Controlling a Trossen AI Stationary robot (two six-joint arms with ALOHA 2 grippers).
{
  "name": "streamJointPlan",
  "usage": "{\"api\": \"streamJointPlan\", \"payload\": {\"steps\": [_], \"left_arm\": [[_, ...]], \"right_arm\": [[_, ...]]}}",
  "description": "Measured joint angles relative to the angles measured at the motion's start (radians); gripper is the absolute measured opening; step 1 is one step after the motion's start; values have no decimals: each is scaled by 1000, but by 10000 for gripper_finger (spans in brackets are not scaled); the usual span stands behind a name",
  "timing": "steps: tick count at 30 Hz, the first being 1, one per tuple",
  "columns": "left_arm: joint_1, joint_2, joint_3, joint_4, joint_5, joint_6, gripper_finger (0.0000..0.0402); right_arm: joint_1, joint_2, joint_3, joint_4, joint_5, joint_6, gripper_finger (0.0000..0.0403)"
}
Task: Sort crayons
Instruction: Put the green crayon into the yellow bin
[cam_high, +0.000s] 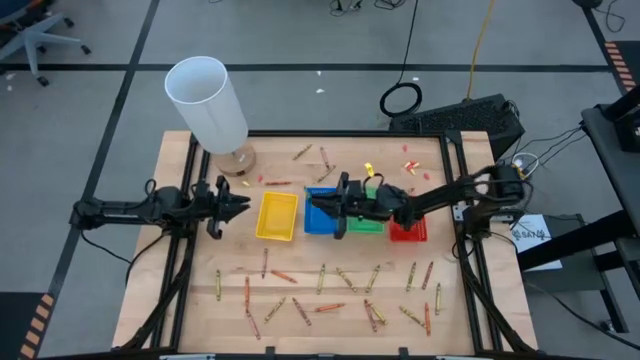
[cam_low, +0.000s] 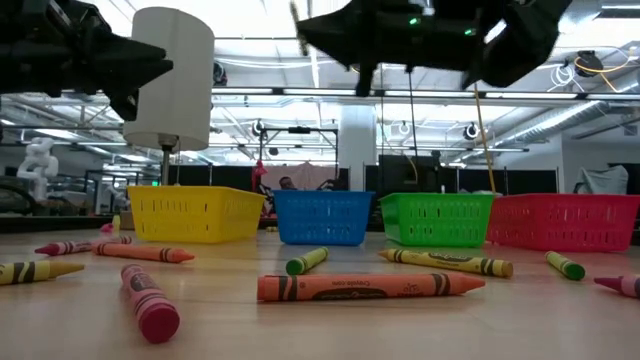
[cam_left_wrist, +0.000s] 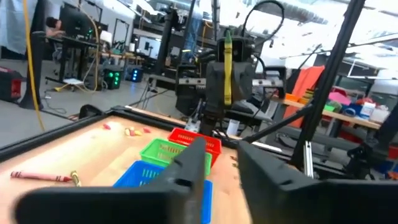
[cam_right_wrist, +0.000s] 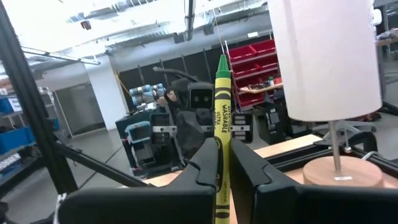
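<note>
text: "WASHABLE" | on: yellow-green crayon (cam_right_wrist: 222, 118) wrapper | other crayon labels: unreadable

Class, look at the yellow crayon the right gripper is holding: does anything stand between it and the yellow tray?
Nothing visible does. The right gripper holds the yellow crayon above the blue tray; the yellow tray sits directly beside it, open-topped. The left gripper waits just beyond the yellow tray.

You see many crayons (cam_high: 322, 278) scattered flat on the wooden table, red, orange, yellow and green, mostly along its near part. One yellow-green crayon (cam_right_wrist: 222, 124) stands upright, clamped between the right gripper's (cam_right_wrist: 225, 163) fingers.
</note>
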Motion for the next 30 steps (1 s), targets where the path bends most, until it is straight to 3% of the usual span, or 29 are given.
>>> {"api": "streamJointPlan", "payload": {"steps": [5, 10, 19, 30], "left_arm": [[0, 99, 0, 110, -6, -10, 198], [-1, 200, 0, 206, -5, -35, 242], [-48, 356, 0, 346, 5, -27, 250], [-55, 412, 0, 381, -32, -27, 235]], "right_arm": [[0, 143, 141, 3, -1, 0, 4], [0, 260, 297, 2, -2, -8, 4], [0, 391, 507, -75, -3, -12, 4], [-2, 400, 532, -114, -3, -12, 4]]}}
